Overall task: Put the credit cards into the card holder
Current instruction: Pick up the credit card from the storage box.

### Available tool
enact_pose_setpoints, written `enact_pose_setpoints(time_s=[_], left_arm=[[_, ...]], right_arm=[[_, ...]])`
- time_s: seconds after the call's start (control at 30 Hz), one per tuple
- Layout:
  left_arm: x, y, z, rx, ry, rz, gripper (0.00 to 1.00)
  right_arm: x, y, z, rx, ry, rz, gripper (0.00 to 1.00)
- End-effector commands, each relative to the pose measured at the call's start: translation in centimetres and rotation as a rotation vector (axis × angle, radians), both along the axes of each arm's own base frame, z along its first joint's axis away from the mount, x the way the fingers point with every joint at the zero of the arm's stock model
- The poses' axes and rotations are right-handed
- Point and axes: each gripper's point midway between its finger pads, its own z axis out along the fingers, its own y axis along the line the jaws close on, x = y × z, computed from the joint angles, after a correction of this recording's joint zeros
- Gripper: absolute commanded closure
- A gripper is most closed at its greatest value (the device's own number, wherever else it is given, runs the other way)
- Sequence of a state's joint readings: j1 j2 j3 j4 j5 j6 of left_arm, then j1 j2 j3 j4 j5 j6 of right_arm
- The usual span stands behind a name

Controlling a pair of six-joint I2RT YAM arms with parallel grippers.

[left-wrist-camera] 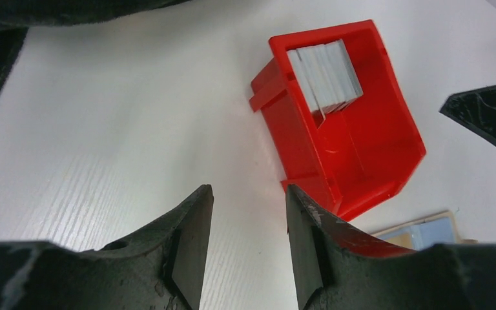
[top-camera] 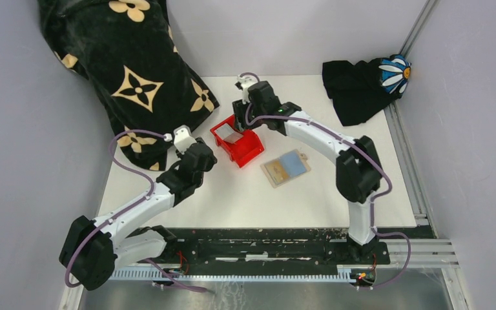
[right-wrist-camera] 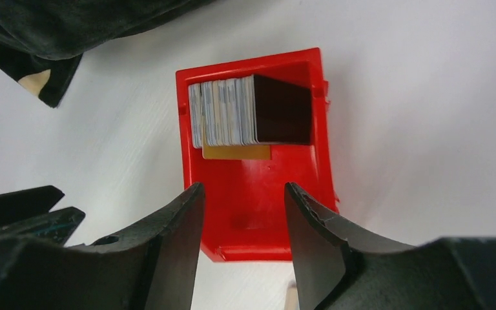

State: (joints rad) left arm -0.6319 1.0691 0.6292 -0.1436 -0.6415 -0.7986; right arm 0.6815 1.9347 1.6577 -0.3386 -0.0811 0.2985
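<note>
A stack of grey credit cards [top-camera: 230,133] stands on edge in the back of a red bin [top-camera: 248,152]; it also shows in the left wrist view [left-wrist-camera: 326,74] and the right wrist view [right-wrist-camera: 223,113]. The tan card holder [top-camera: 287,168] lies open on the table right of the bin, with a pale blue card on it. Its corner shows in the left wrist view [left-wrist-camera: 420,234]. My right gripper [top-camera: 240,119] [right-wrist-camera: 242,187] hovers open and empty over the bin. My left gripper [top-camera: 210,158] [left-wrist-camera: 248,194] is open and empty, just left of the bin.
A black blanket with beige flowers [top-camera: 123,64] is heaped at the back left, close to the left arm. A black cloth with a daisy [top-camera: 361,84] lies at the back right. A dark card face [right-wrist-camera: 283,110] ends the stack.
</note>
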Motion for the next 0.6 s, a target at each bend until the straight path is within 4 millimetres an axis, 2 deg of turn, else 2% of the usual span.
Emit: enact_pose_setpoints(time_s=[0.0, 0.2, 0.3, 0.57], left_arm=[[1.6, -0.6, -0.1, -0.163, -0.051, 0.053, 0.47], [2.9, -1.2, -1.9, -0.256, -0.029, 0.061, 0.47], [3.3, -1.3, -2.7, -0.274, -0.014, 0.068, 0.47], [3.9, -0.8, -3.9, -0.280, -0.005, 0.090, 0.47]], right_arm=[[1.1, 2.8, -0.4, -0.018, 0.006, 0.083, 0.45], [3.2, 4.9, -2.3, -0.043, 0.029, 0.113, 0.44], [3.9, 5.4, -3.7, -0.058, 0.047, 0.115, 0.44], [5.1, 6.2, -5.8, -0.092, 0.070, 0.116, 0.44]])
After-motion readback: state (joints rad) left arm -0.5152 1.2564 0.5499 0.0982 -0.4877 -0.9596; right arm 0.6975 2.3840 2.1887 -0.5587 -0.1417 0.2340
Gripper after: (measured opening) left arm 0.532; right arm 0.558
